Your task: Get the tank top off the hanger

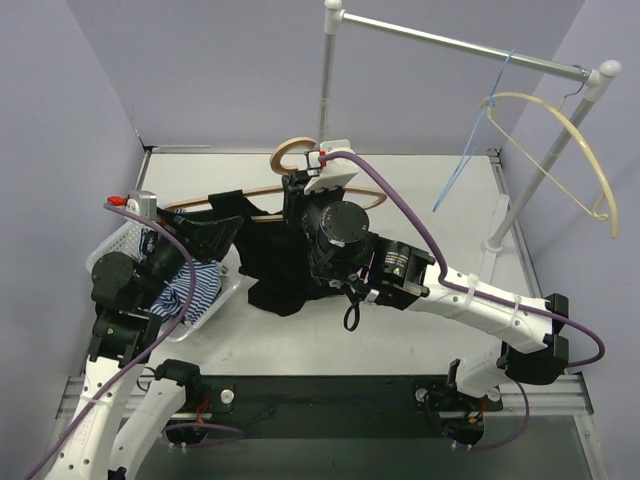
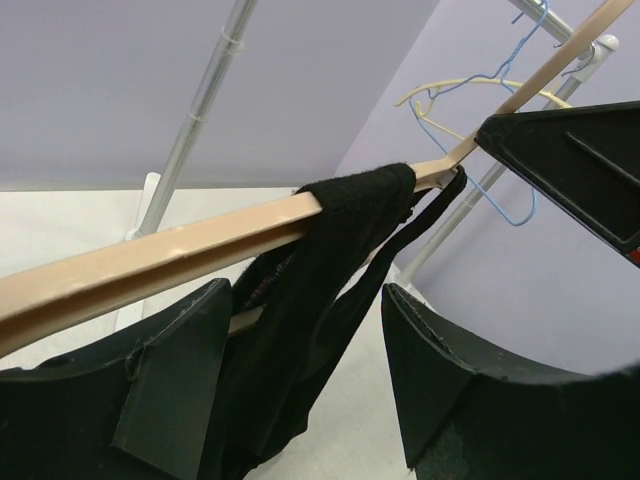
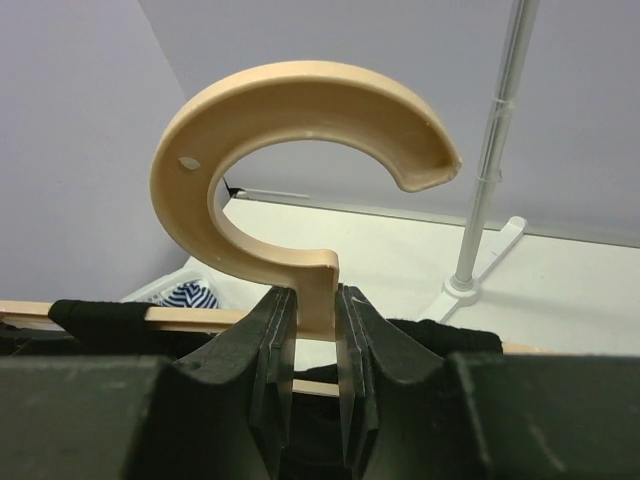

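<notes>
A tan wooden hanger (image 1: 262, 195) is held above the table, with its hook (image 3: 290, 110) pointing up. My right gripper (image 3: 318, 310) is shut on the hanger's neck just below the hook. The black tank top (image 1: 275, 260) hangs from the hanger, a strap (image 2: 350, 215) draped over the hanger's left arm (image 2: 180, 250). My left gripper (image 2: 305, 370) stands open around that strap. The cloth lies against one finger (image 2: 170, 380), and the other finger (image 2: 450, 370) is apart from it. In the top view the left gripper (image 1: 222, 228) is at the hanger's left end.
A white basket (image 1: 110, 250) holding a blue-striped cloth (image 1: 195, 285) sits at the table's left, under the left arm. A metal clothes rack (image 1: 460, 45) stands at the back right and carries a yellow hanger (image 1: 570, 130) and a blue hanger (image 1: 470, 150). Purple walls enclose the table.
</notes>
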You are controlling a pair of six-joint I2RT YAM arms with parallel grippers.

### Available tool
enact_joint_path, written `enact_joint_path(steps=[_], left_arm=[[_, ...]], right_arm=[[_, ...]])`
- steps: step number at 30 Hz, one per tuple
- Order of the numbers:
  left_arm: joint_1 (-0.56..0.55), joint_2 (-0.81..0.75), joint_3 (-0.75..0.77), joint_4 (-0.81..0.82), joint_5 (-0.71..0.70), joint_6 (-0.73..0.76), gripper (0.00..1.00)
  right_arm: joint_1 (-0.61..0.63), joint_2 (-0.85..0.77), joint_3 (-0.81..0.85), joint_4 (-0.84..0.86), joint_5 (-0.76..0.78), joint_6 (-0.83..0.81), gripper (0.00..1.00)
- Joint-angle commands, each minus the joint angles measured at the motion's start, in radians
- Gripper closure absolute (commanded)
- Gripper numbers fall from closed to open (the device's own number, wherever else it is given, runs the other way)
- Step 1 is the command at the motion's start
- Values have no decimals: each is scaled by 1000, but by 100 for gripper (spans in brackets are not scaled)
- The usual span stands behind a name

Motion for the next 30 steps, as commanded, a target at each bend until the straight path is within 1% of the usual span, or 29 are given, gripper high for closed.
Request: enact_joint_path(steps=[1, 4, 5, 6, 8, 9, 11, 12, 14, 17, 21, 23, 26, 28, 30], left_arm=[[-1, 8, -23, 105, -6, -11, 29], [-1, 12, -25, 125, 2, -9, 43], [-1, 14, -23, 122, 3, -8, 60], [-2, 12, -18, 109, 7, -6, 68], [-2, 9, 9, 72, 0, 1, 87], [-1, 5, 18, 34, -10, 12, 100], [-2, 1, 41, -32, -70, 18, 100], [-1, -3, 41, -42, -90, 4, 100], [-1, -2, 44, -40, -133, -6, 100], [1, 12, 67, -97, -167, -10, 100], [-1, 35, 91, -126, -161, 18, 100], [-1, 46, 97, -155, -164, 35, 100], [-1, 76, 129, -233, -216, 79, 100], [1, 84, 134, -253, -254, 76, 100], [1, 93, 123, -232, -233, 34, 100]], right_arm=[[12, -37, -11, 99, -45, 25, 100], [10, -36, -20, 105, -56, 23, 100], [9, -36, -23, 108, -54, 20, 100], [6, -33, -26, 109, -53, 14, 100], [-5, -36, -41, 108, -46, 8, 100], [-19, -40, -52, 109, -45, 5, 100], [-40, -83, -96, 138, -77, 5, 100], [-68, -103, -148, 148, -89, 11, 100], [-92, -164, -190, 151, -102, 37, 100], [-143, -246, -274, 148, -123, 49, 100], [-197, -338, -359, 129, -178, 55, 100], [-211, -367, -379, 128, -186, 57, 100], [-212, -421, -405, 131, -180, 55, 100], [-214, -442, -406, 129, -180, 52, 100], [-215, -457, -406, 128, -209, 49, 100]])
